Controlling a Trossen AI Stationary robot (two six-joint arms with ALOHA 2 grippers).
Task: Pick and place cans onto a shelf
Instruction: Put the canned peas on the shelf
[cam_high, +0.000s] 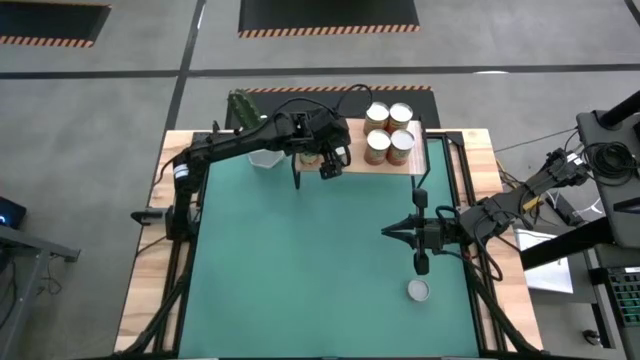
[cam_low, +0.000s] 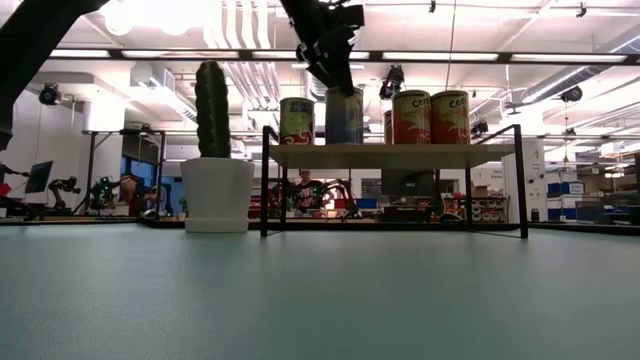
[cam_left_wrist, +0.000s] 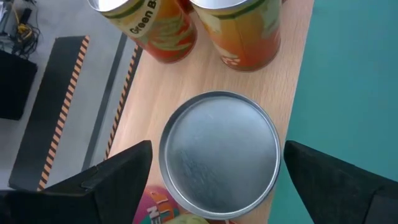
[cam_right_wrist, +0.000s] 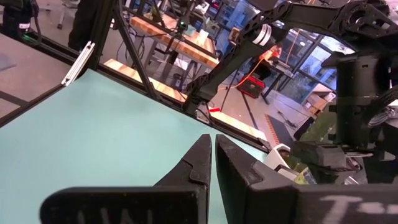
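The light-wood shelf (cam_high: 355, 164) stands at the table's back edge and also shows in the low view (cam_low: 400, 155). Several cans (cam_high: 389, 130) stand on its right half. My left gripper (cam_high: 330, 160) hangs over the shelf's left part, open. Its fingers (cam_left_wrist: 118, 174) straddle the silvery top of a can (cam_left_wrist: 219, 152) that stands on the wood (cam_left_wrist: 155, 93); in the low view it is just above that can (cam_low: 343, 115). One more can (cam_high: 418, 291) stands alone on the green mat, front right. My right gripper (cam_high: 388, 232) is shut and empty, above the mat behind that can; it also shows in the right wrist view (cam_right_wrist: 211, 142).
A white pot (cam_high: 265, 158) with a green cactus (cam_low: 211, 110) stands just left of the shelf, close to the left arm. Two orange-labelled cans (cam_left_wrist: 242, 31) stand on the shelf beyond the straddled one. The table's wooden border (cam_high: 480, 150) frames the mat.
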